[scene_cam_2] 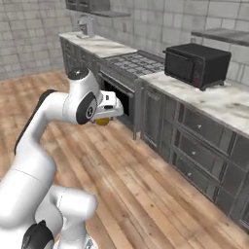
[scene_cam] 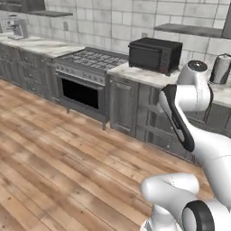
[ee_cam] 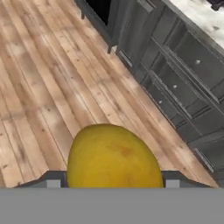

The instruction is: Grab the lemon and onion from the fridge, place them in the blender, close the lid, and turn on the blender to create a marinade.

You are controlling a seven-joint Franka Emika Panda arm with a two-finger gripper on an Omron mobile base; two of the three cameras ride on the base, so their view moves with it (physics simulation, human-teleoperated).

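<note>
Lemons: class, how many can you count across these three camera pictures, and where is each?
1. The lemon sits between the tool's fingers in the hand view, carried above the wooden floor; the right base view shows it under the hand. Others may be hidden.

Lemon point(ee_cam: 114, 157) looks smooth and waxy with a faint brown blemish. Floor point(scene_cam: 54, 153) is matt wood planking. Countertop point(scene_cam_2: 219, 102) reads as pale polished marble. Toaster oven point(scene_cam_2: 197, 63) is matt black, and the cabinets point(scene_cam_2: 204, 146) are dull grey.
</note>
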